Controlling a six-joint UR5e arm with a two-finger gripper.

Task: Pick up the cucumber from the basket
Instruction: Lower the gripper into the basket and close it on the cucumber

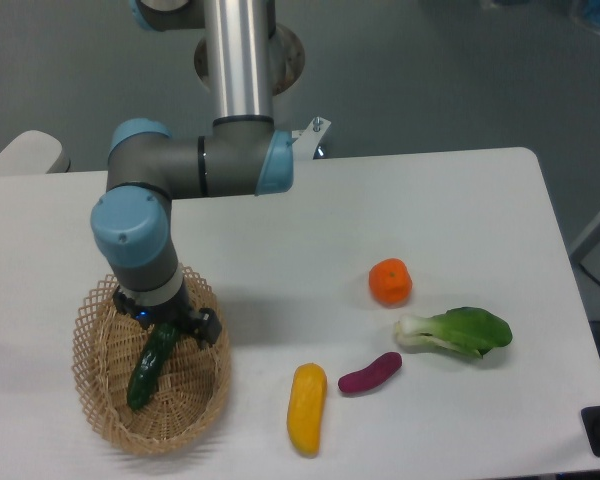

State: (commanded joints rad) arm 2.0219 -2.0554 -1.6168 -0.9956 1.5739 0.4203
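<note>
The cucumber (148,372), dark green and glossy, lies tilted inside the tan wicker basket (105,425) at the table's front left. Its upper end points toward the arm. My gripper (167,322) is above the basket, right over the cucumber's upper end. One dark finger (206,327) stands out to the right of the cucumber with a gap between them, so the jaws look open above it. The other finger is mostly hidden under the blue and grey wrist. The cucumber's lower end rests on the basket floor.
On the white table to the right lie a yellow vegetable (307,408), a small purple vegetable (370,373), an orange (390,281) and a leafy bok choy (458,332). The arm's upright column (238,60) stands behind the basket.
</note>
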